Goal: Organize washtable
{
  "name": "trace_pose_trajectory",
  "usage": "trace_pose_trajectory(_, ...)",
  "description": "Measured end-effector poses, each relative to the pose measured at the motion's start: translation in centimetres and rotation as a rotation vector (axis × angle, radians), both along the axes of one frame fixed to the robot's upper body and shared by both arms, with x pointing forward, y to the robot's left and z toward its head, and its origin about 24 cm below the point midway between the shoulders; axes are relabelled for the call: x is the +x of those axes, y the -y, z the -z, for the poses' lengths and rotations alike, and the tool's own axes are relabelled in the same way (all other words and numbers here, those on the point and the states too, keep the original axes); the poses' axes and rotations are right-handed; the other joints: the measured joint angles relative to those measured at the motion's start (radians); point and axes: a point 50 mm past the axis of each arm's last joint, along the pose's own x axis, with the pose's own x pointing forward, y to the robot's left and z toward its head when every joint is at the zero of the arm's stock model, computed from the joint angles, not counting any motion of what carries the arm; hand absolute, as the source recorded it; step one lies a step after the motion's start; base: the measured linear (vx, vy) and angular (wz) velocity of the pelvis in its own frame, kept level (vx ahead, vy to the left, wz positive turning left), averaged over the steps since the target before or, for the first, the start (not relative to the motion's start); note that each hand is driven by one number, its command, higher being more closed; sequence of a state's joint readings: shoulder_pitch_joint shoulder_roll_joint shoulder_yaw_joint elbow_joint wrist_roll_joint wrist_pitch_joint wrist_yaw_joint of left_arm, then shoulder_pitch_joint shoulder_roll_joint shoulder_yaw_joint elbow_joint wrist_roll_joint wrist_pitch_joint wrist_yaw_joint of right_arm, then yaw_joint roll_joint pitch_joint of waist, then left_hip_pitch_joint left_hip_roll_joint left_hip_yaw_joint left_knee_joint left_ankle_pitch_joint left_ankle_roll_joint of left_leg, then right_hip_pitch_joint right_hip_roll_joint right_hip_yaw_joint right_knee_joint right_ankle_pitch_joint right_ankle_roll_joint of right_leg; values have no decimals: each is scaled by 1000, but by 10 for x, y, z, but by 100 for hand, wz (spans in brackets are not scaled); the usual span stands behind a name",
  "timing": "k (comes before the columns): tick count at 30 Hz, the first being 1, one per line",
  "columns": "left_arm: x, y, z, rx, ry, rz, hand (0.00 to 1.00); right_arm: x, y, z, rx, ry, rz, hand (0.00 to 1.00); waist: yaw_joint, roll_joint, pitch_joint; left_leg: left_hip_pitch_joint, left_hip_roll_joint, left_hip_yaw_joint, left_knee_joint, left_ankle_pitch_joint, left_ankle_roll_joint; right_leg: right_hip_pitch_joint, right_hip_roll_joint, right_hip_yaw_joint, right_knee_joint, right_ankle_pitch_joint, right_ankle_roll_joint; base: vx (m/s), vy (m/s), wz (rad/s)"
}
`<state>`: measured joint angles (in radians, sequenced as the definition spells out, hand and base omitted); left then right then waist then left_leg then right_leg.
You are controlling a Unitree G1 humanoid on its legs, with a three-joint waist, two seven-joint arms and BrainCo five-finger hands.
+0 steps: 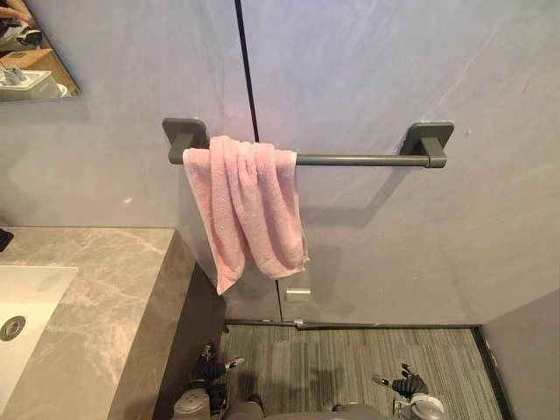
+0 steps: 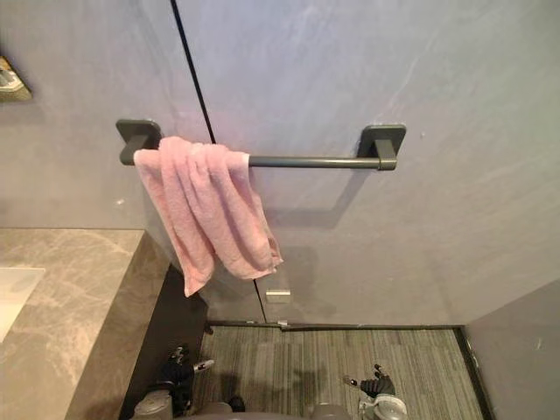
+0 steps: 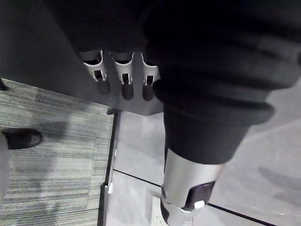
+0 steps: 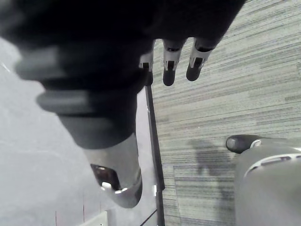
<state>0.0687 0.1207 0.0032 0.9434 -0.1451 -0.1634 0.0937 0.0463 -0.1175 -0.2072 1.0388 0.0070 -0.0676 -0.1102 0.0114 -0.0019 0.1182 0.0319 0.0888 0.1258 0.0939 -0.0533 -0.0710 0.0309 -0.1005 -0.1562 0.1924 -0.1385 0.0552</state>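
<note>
Towel (image 1: 245, 201) on rail (image 1: 359, 160), above left robot hand (image 1: 213, 368), right robot hand (image 1: 408, 383)

Right hand (image 4: 106, 66), fingers (image 4: 194, 60) relaxed and empty, above striped carpet (image 4: 244, 99)

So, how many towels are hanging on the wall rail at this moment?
1. A pink towel is draped over the left end of the dark rail, beside its left bracket. Its folds could hide a second one behind it.

Grey stone-look wall (image 1: 394, 70) filled most of the frame, split by a dark vertical seam (image 1: 246, 61) at upper centre. Striped grey floor (image 1: 350, 363) ran along the bottom; a marble counter (image 1: 114, 271) occupied the lower left.
</note>
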Motion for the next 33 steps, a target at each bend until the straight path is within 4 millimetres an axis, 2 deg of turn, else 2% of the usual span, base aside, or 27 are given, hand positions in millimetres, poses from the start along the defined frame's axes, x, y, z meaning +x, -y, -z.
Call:
trace_pose_trajectory(3, 11, -7, -14, 29, 90, -15, 0, 1, 0, -1, -6, 2, -17, 0, 1, -7, -4, 2, -6, -5, -22, 14, 6, -1, -3, -2, -22, 16, 5, -75, 34, 4)
trace_pose_trajectory(6, 29, -8, -38, 15, 251, -39, 0, 4, 1, -3, -13, 16, -25, 0, 2, -8, -6, 2, -15, -15, -25, 17, 9, -1, -10, -5, -22, 16, 7, -49, 26, 7)
trace_pose_trajectory(10, 43, -13, -69, 4, 432, -81, 0, 16, 1, -10, -27, 75, -52, 0, 2, -2, -13, 0, -19, -20, -26, 17, 9, -1, -13, -6, -24, 16, 8, 0, 0, 0)
trace_pose_trajectory(14, 55, -12, -90, 9, 544, -72, 0, 18, 6, -11, -44, 76, -63, 0, 3, 8, -24, -3, -20, -27, -27, 17, 9, 2, -12, -11, -33, 16, 8, 36, -11, 3)
trace_pose_trajectory(18, 68, -10, -120, 16, 683, -62, 0, 20, 8, -13, -53, 79, -75, 0, 1, 8, -25, 3, -19, -43, -28, 17, 9, 19, -8, -21, -44, 16, 8, 52, -26, 5)
trace_pose_trajectory(26, 79, -6, -168, -8, 926, -50, 0, 21, 10, -14, -68, 72, -110, 0, -2, 12, -27, 34, -18, -40, -40, 17, 10, 44, -4, -7, -63, 30, 4, -10, -3, -5)
trace_pose_trajectory(33, 83, -3, -185, 5, 999, 2, 0, 22, 6, -13, -62, 66, -138, 0, -25, 18, -32, 43, -19, -27, -45, 20, 13, 54, -4, 10, -95, 58, 9, -54, 13, -8)
